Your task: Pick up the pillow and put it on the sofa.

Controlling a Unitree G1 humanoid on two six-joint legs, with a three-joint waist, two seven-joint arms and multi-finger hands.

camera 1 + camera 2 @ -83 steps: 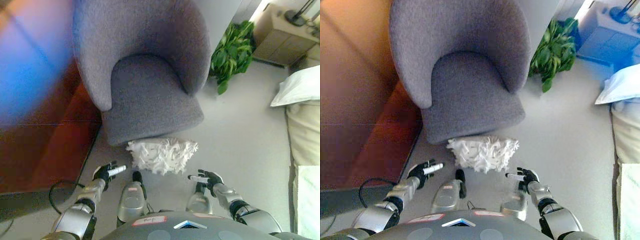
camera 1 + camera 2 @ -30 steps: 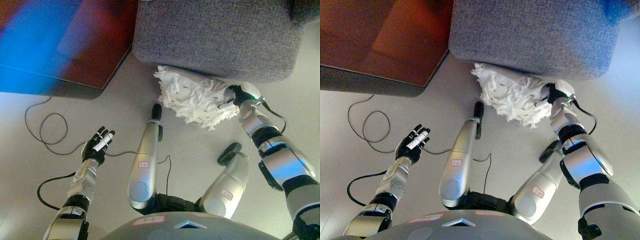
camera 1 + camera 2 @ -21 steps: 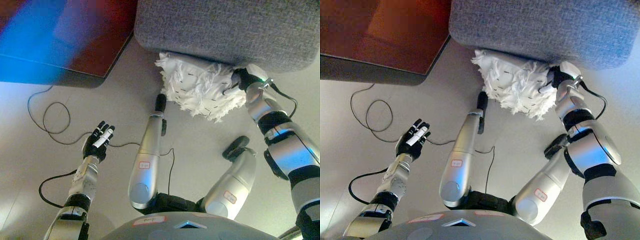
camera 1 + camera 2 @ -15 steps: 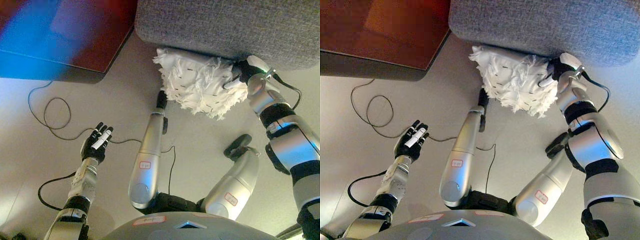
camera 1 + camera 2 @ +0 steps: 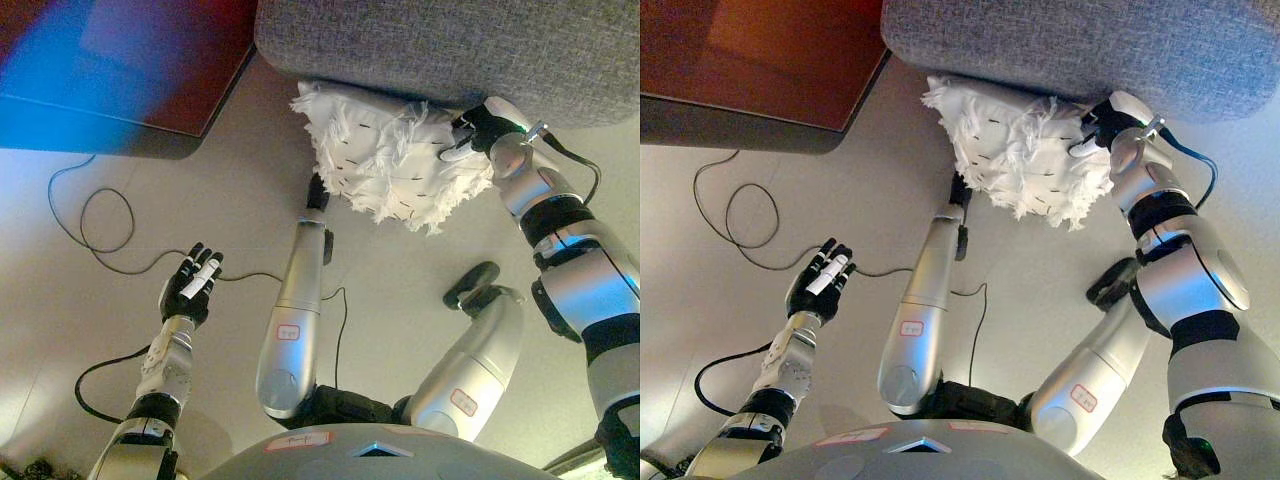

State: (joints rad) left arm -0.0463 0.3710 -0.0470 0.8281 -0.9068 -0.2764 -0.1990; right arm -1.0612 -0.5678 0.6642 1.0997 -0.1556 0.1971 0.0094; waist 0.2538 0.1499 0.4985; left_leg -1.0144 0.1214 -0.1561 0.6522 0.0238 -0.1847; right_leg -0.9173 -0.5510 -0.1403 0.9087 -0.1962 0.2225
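Observation:
The white fringed pillow (image 5: 385, 155) is at the foot of the grey sofa (image 5: 450, 50), pressed against its front edge. My right hand (image 5: 482, 127) is at the pillow's right end, its fingers still nearly spread and just starting to close on it. In the right eye view the hand (image 5: 1108, 125) is at the pillow (image 5: 1025, 150) but not yet holding it. My left hand (image 5: 190, 285) is open with straight fingers, held over the floor far to the left, well apart from the pillow.
A reddish-brown panel with a dark edge (image 5: 750, 50) lies at the upper left beside the sofa. Light grey floor (image 5: 400, 270) spreads below the pillow.
My right hand has come down to the pillow's right end and started to close. The left hand stays open over the floor. The camera has shifted.

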